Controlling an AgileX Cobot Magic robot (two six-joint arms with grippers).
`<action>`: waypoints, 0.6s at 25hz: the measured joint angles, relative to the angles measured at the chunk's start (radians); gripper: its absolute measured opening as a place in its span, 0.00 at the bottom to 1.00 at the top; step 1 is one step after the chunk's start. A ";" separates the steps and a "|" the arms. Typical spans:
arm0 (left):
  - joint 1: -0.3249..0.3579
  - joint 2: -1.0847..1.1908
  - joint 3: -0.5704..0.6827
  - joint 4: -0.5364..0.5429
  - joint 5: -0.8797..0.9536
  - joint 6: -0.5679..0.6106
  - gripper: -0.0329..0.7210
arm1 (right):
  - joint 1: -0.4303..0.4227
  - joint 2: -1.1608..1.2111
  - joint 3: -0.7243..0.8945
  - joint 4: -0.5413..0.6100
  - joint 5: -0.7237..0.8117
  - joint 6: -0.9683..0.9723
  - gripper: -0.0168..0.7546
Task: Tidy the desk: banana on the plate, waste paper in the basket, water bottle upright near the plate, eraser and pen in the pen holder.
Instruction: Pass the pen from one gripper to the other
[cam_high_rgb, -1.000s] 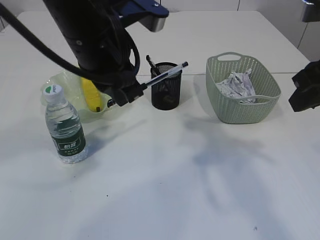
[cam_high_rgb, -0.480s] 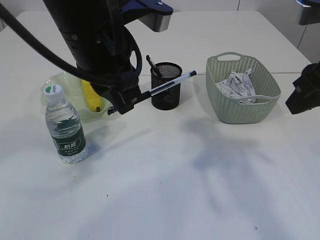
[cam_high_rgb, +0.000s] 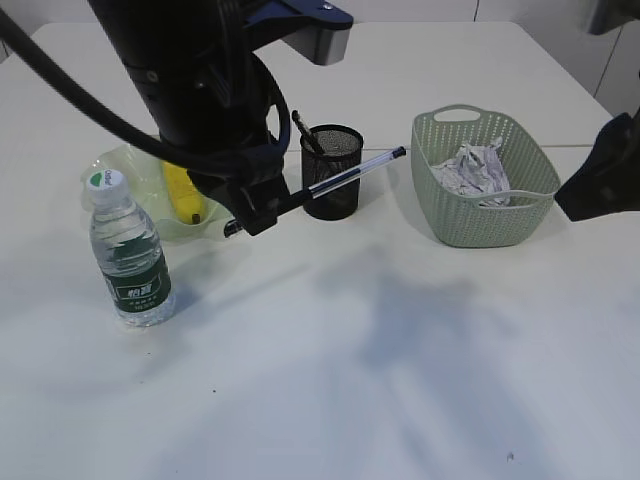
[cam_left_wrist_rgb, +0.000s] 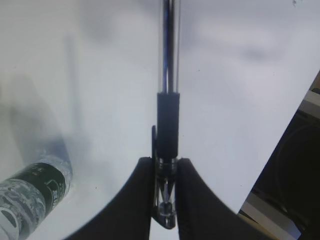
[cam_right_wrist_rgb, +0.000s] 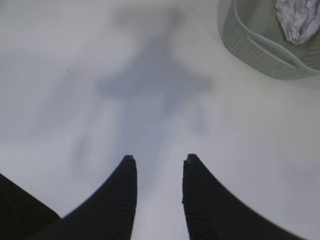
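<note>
Exterior view: the left gripper pinches the pen by its capped end, its long axis slanting up and rightward, tip in front of and past the pen holder just behind. The right gripper, spread and empty, hangs well apart, beside the basket.

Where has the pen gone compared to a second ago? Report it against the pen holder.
Yes: the pen has moved right and down, its tip now past the pen holder toward the basket.
</note>
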 joint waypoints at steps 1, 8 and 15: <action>0.000 0.000 0.000 0.000 0.000 0.001 0.12 | 0.022 -0.013 0.000 -0.007 0.000 0.009 0.33; 0.000 0.000 0.000 -0.002 0.000 0.002 0.12 | 0.050 -0.189 0.121 -0.004 -0.127 0.039 0.33; 0.000 0.000 0.000 -0.031 0.000 0.023 0.12 | 0.050 -0.385 0.395 0.053 -0.255 0.005 0.33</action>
